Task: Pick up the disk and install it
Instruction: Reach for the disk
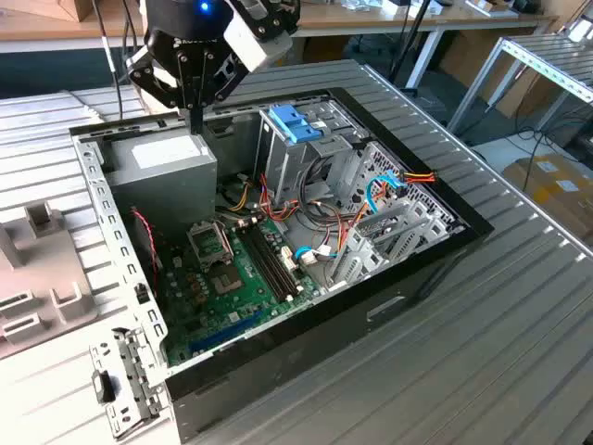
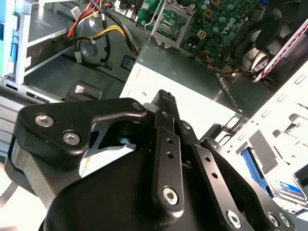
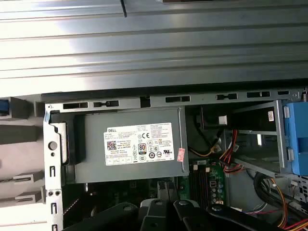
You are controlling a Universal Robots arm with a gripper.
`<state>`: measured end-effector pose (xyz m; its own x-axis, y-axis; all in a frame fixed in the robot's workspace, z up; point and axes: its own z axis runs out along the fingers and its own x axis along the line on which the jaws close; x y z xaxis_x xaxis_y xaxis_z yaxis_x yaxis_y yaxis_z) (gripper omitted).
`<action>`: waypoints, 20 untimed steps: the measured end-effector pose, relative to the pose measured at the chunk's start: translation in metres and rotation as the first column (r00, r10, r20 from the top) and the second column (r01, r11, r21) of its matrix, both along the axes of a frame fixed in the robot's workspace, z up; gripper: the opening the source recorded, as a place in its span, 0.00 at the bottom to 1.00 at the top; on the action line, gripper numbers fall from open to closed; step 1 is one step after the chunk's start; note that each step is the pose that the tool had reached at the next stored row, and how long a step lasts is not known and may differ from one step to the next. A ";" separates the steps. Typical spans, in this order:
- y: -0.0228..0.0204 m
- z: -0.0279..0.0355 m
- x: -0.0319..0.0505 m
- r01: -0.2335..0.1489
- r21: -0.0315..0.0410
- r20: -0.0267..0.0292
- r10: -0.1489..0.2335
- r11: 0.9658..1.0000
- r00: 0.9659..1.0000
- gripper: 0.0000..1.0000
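My gripper (image 1: pixel 196 128) hangs over the back left corner of the open computer case (image 1: pixel 435 250), just above the grey power-supply box (image 1: pixel 171 165). Its black fingers (image 2: pixel 165 96) come together in one narrow tip with nothing between them, so it is shut and empty. In the second wrist view that tip stands over the box's white sticker (image 2: pixel 192 108). Past the case's pale side wall in the same view lies a flat piece with a white label and a blue band, which I take for the disk (image 2: pixel 290 186). It lies apart from the gripper.
Inside the case are a metal drive cage with light-blue tabs (image 1: pixel 296 125), coloured cable bundles (image 1: pixel 371 199) and the green motherboard (image 1: pixel 227 278). A grey moulded holder (image 1: pixel 37 269) lies outside the case on the exterior view's left. The case rests on a ribbed metal table (image 1: pixel 482 352).
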<state>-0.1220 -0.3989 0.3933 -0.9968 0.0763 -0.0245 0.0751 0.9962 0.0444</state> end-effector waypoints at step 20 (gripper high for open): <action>0.0000 0.0000 -0.0078 0.000 0.000 0.000 0.000 1.000 1.000 0.11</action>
<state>-0.1298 -0.3989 0.3933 -0.9968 0.0761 -0.0244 0.0750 0.9962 0.0443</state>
